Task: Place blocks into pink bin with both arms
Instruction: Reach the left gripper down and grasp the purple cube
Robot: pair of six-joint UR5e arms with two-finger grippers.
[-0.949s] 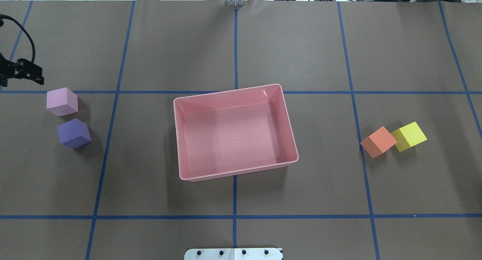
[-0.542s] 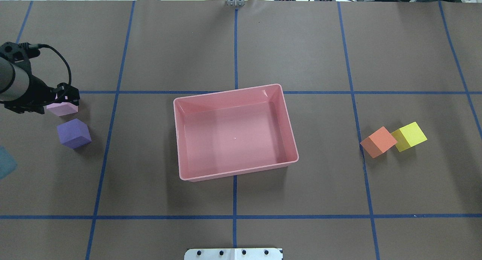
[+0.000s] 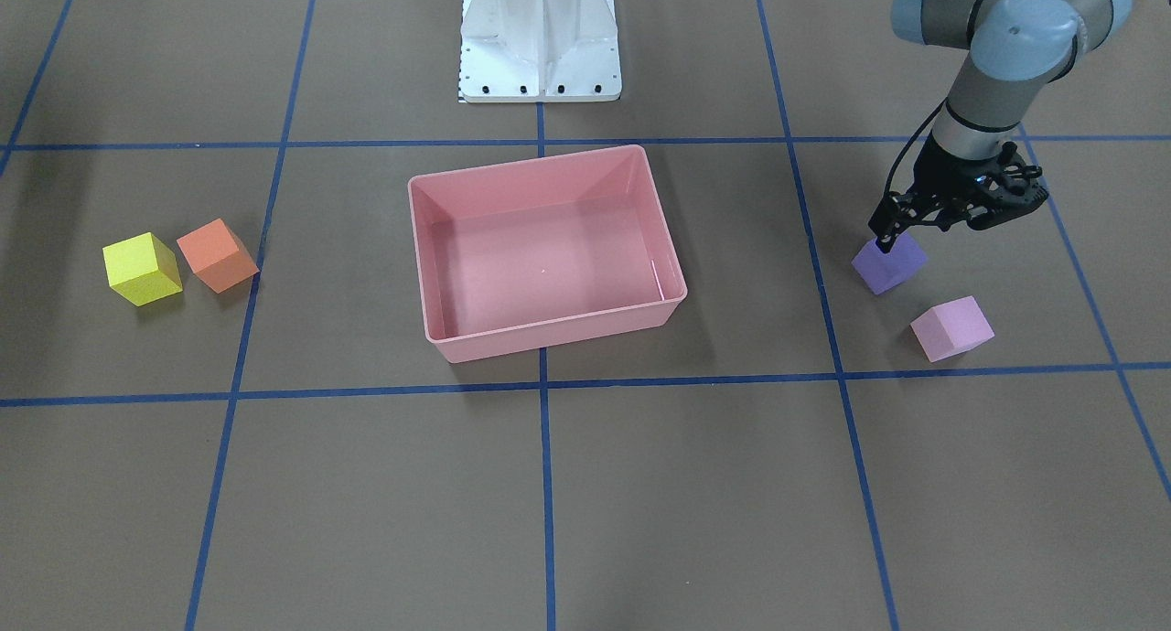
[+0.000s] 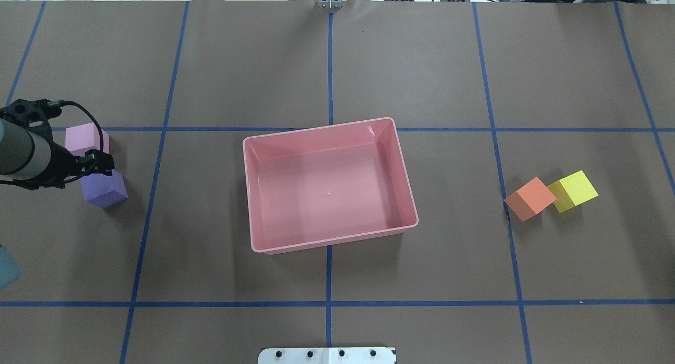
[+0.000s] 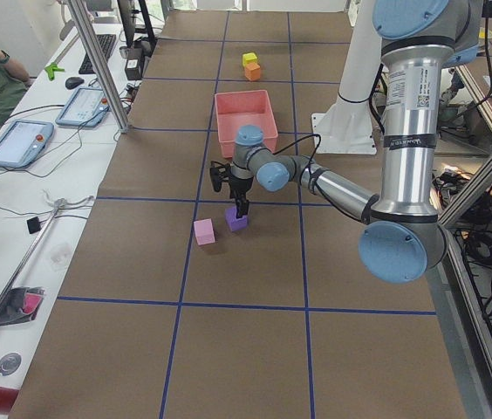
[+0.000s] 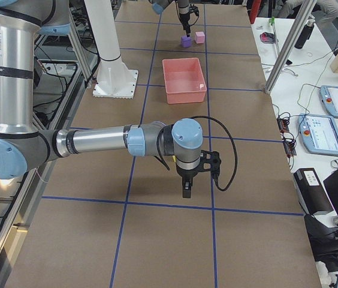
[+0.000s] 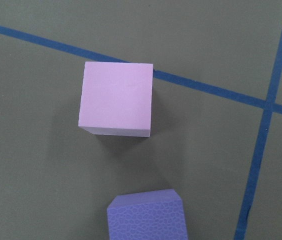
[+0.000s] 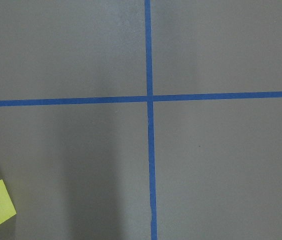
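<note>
1. Over the purple block (image 3: 886, 265), on the robot's left of the pink bin (image 3: 549, 336), the left gripper (image 3: 906, 233) hangs with fingers spread, gripping nothing. Whether a fingertip is in contact with the block is unclear.
2. The light pink block (image 3: 951, 327) lies just beside the purple one, apart.
3. The right gripper (image 6: 186, 189) hovers above the table (image 6: 247, 240); whether its fingers are parted cannot be told.
4. The orange block (image 3: 218, 254) and yellow block (image 3: 140, 267) touch, on the table well beyond the bin's other side.

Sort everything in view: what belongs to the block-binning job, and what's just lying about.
Job: purple block, light pink block, orange block, yellow block, pink bin, left gripper, right gripper.
Lying about: white base pedestal, blue tape grid, tablets.
</note>
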